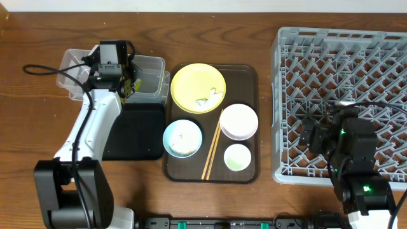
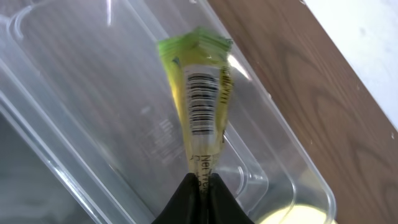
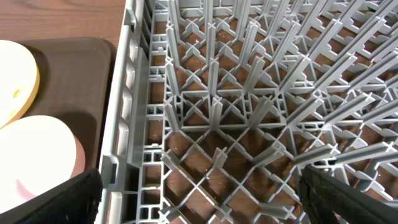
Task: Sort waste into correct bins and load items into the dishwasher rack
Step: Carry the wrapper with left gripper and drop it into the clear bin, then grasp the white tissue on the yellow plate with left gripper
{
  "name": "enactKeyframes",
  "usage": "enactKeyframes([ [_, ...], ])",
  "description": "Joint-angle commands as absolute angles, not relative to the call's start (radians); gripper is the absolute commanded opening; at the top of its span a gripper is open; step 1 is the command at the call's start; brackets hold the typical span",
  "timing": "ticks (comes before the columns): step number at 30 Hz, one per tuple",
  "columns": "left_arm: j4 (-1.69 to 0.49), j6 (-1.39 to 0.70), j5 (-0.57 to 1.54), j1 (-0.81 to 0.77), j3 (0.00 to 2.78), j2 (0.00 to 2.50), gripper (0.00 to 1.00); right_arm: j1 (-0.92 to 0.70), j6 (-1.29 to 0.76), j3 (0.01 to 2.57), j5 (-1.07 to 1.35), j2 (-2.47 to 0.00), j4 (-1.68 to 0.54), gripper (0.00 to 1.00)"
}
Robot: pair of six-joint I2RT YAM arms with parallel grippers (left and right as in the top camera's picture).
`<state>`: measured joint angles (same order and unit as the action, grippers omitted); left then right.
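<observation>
At the far left of the table stands one clear tub, and the left arm reaches over it. The left gripper holds the lower end of the single yellow-green wrapper, with a small gap between the fingertips. The wrapper hangs over the inside of the tub, barcode facing the wrist camera. Whether its far end touches the tub floor cannot be told.

Just in front of the tub lies one black tray, with nothing visible in it.

Next to the right is one dark brown serving tray, which carries five kinds of things:
- One yellow plate sits at the tray's far end, with a few white bits on its near edge.
- One pale blue bowl sits at the near left, overlapping the tray's left rim, with white rice-like scraps inside.
- Two chopsticks lie side by side, slanting between the blue bowl and the dishes to the right.
- One white bowl sits just right of the chopsticks' upper ends.
- One small green cup sits nearer than the white bowl, and both look empty.

At the right is the one grey dishwasher rack, its pegs upright, with no dishes visible in it. The right gripper hangs over the rack's near left corner. Its two fingers are spread wide apart and grasp nothing. In the right wrist view, the white bowl and the edge of the yellow plate show just outside the rack's left wall.
</observation>
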<state>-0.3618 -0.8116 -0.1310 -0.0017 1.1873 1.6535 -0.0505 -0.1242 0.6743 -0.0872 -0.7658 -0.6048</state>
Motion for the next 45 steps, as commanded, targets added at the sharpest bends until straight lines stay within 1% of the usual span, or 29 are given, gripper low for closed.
enactKeyframes([
  [1, -0.364, -0.900, -0.143, -0.001, 1.199, 1.665, 0.25, -0.057, -0.119, 0.698, -0.100, -0.766, -0.603, 0.99],
  [3, -0.358, -0.889, -0.143, -0.001, 1.199, 1.665, 0.48, -0.057, -0.119, 0.697, -0.100, -0.766, -0.603, 0.99],
  [4, -0.353, -0.871, -0.142, -0.001, 1.199, 1.665, 0.57, -0.057, -0.119, 0.698, -0.101, -0.766, -0.603, 0.99],
  [7, -0.306, -0.728, -0.096, -0.001, 1.200, 1.653, 0.57, -0.057, -0.119, 0.697, -0.101, -0.766, -0.603, 0.99],
  [11, -0.302, -0.645, -0.047, -0.016, 1.203, 1.610, 0.57, -0.057, -0.119, 0.697, -0.101, -0.766, -0.603, 0.99],
  [13, -0.301, -0.566, 0.007, -0.039, 1.203, 1.587, 0.57, -0.057, -0.119, 0.697, -0.100, -0.766, -0.603, 0.99],
  [17, -0.311, -0.292, 0.161, -0.122, 1.202, 1.577, 0.58, -0.057, -0.119, 0.697, -0.100, -0.766, -0.603, 0.99],
  [18, -0.321, -0.229, 0.178, -0.146, 1.201, 1.580, 0.59, -0.057, -0.119, 0.697, -0.101, -0.766, -0.603, 0.99],
  [20, -0.347, -0.129, 0.180, -0.197, 1.199, 1.586, 0.67, -0.057, -0.119, 0.697, -0.100, -0.766, -0.603, 0.99],
  [22, -0.363, -0.050, 0.179, -0.247, 1.196, 1.598, 0.70, -0.057, -0.119, 0.698, -0.100, -0.766, -0.603, 0.99],
  [29, -0.363, -0.007, 0.179, -0.359, 1.195, 1.688, 0.72, -0.057, -0.119, 0.698, -0.100, -0.766, -0.604, 0.99],
  [42, -0.350, 0.007, 0.179, -0.417, 1.195, 1.897, 0.71, -0.057, -0.119, 0.698, -0.101, -0.766, -0.610, 0.99],
  [44, -0.350, 0.007, 0.179, -0.417, 1.195, 1.917, 0.66, -0.057, -0.119, 0.697, -0.101, -0.766, -0.613, 0.99],
  [45, -0.350, 0.007, 0.179, -0.417, 1.195, 1.925, 0.62, -0.057, -0.119, 0.697, -0.101, -0.766, -0.614, 0.99],
])
